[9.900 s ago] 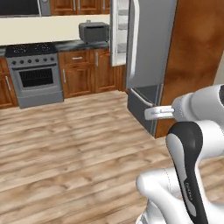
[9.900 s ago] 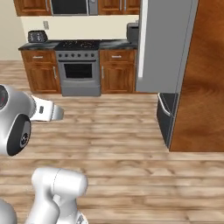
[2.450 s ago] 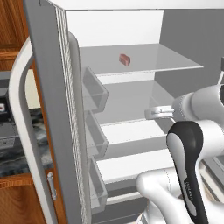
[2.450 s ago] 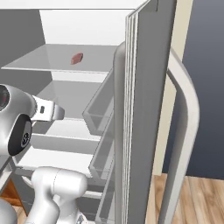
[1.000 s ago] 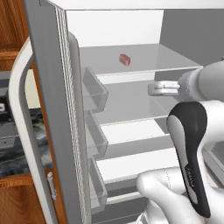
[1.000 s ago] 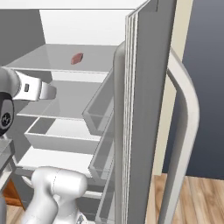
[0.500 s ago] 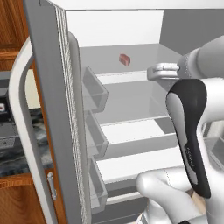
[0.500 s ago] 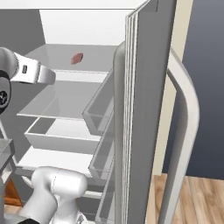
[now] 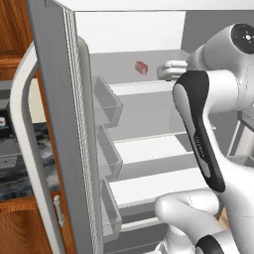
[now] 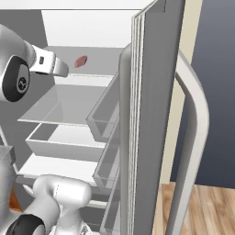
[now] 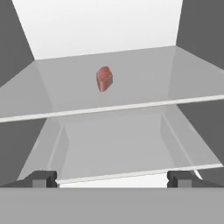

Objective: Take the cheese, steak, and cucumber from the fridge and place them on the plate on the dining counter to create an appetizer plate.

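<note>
Steak (image 11: 104, 78) on fridge (image 9: 54, 124) shelf, pincer (image 11: 113, 178) open

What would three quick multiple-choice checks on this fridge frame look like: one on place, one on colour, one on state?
1. Where does the steak lie?
A. on the upper glass shelf
B. in a door bin
C. on the floor

2. What colour is the steak?
A. dark green
B. pinkish red
C. orange

3. How is the gripper set?
A. shut on the steak
B. shut on nothing
C. open, holding nothing

Key: 1 A, it sits on the upper shelf inside the fridge. 2 B, it reads pinkish red in all three views. 3 C, the fingertips stand wide apart, short of the steak.
</note>
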